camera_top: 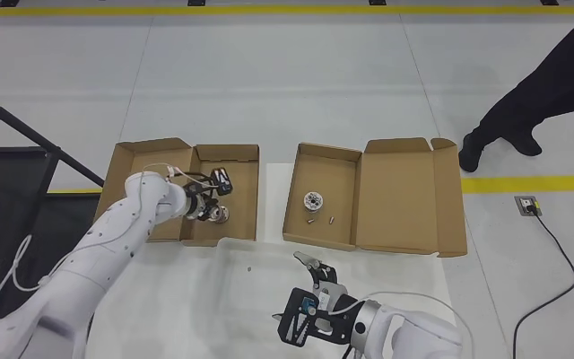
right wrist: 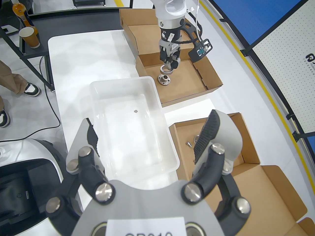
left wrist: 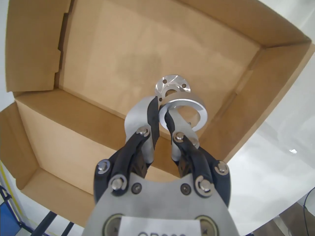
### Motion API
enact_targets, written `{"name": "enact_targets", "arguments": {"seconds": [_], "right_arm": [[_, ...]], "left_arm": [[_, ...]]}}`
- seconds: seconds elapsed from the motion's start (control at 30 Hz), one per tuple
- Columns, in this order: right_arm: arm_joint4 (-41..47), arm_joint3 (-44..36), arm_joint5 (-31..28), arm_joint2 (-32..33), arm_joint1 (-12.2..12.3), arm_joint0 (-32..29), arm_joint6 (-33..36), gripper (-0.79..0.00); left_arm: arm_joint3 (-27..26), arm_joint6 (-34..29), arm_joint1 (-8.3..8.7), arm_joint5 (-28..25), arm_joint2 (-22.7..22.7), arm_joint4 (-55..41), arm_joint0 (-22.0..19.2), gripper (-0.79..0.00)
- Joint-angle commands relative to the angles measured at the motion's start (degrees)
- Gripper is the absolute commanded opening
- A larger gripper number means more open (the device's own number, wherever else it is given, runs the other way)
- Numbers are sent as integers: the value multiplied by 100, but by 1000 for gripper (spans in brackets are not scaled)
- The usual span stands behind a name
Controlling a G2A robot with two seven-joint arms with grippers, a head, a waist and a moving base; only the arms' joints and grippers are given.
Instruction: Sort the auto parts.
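Two jaws, left gripper (left wrist: 161, 111), are pinching a silver metal ring (left wrist: 195, 104) through its bore; flanged silver hub (left wrist: 172, 85) just beyond their tips, likes grouping together. Right gripper (right wrist: 151, 124) is gaping.

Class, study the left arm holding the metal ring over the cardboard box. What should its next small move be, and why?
Probably open the left gripper and let the metal ring go. It is shut on the ring's wall, one finger inside and one outside. The ring hangs low inside the cardboard box, close above the flanged part lying there, so the drop looks short.
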Motion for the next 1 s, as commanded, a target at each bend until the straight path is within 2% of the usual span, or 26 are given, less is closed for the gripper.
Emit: {"name": "enact_targets", "arguments": {"seconds": [0.0,0.2,0.87,0.9,0.97], "right_arm": [[0,0,1,0,0,0,1,0],[0,0,1,0,0,0,1,0],[0,0,1,0,0,0,1,0],[0,0,1,0,0,0,1,0],[0,0,1,0,0,0,1,0]], "left_arm": [[-7,-159,-35,20,-18,5,20,-785],[286,-295,-203,151,-27,103,18,-785],[1590,207,-897,199,-30,338,-252,-785],[1638,219,-925,196,-31,357,-259,-702],[1732,253,-978,211,-41,385,-271,-588]]}}
